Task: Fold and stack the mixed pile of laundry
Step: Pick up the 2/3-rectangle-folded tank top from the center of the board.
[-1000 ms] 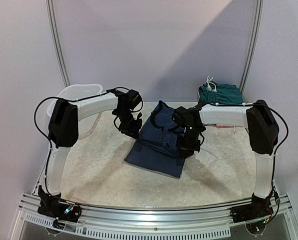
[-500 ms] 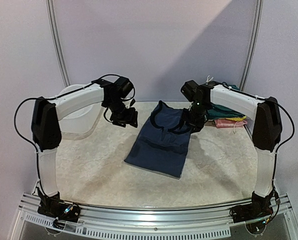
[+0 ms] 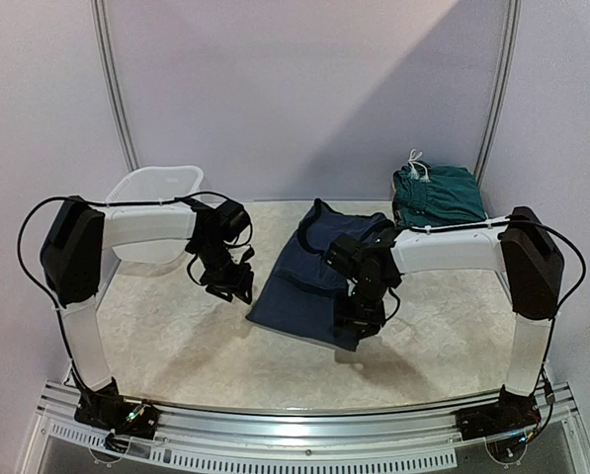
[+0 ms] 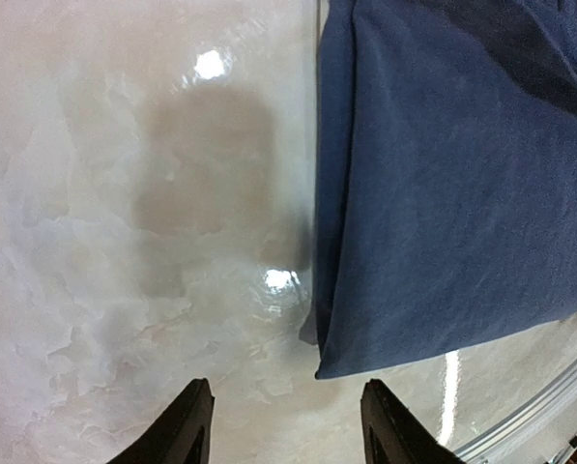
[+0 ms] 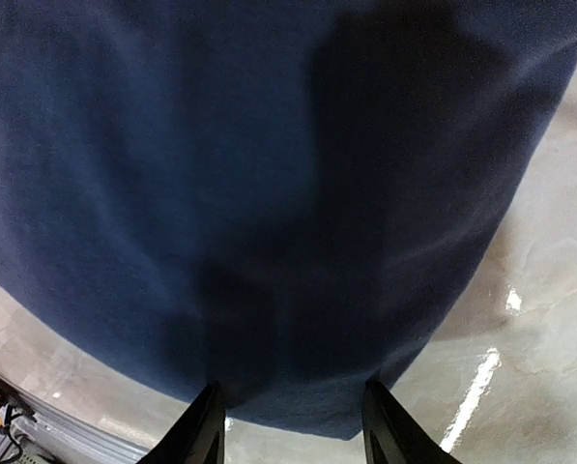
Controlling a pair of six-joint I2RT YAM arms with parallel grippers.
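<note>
- At the far left corner of the tabletop [image 3: 176,336] you have the white tub [image 3: 154,188]. Your left arm's forearm crosses in front of its near side.
- Your left gripper [image 4: 286,387] hangs over bare tabletop left of centre, pointing down. Its fingers [image 4: 193,425] are spread, and only the marbled surface shows in the gap between them.
- From the left wrist view, the navy shirt [image 3: 309,267] lies just to the right of that gripper. Its folded left edge and near left corner are close to the fingers but not touching them.
- The navy shirt sits in the middle of the tabletop, folded into a long strip that runs at a slant. Its dark-trimmed neckline points to the far edge and its hem to the near edge. No print shows on the side facing up.
- Your right gripper [image 5: 290,387] is above the near end of the shirt, by its near right corner. The jaws stand apart, with navy cloth and its hem showing below the gap and no fold pinched between them. Whether the tips touch the cloth I cannot tell.
- At the far right corner you have the teal shorts [image 3: 441,193], folded, with the white drawstring [image 3: 414,166] lying on their far left part. They are apart from the shirt, and the right forearm passes in front of their near side.
</note>
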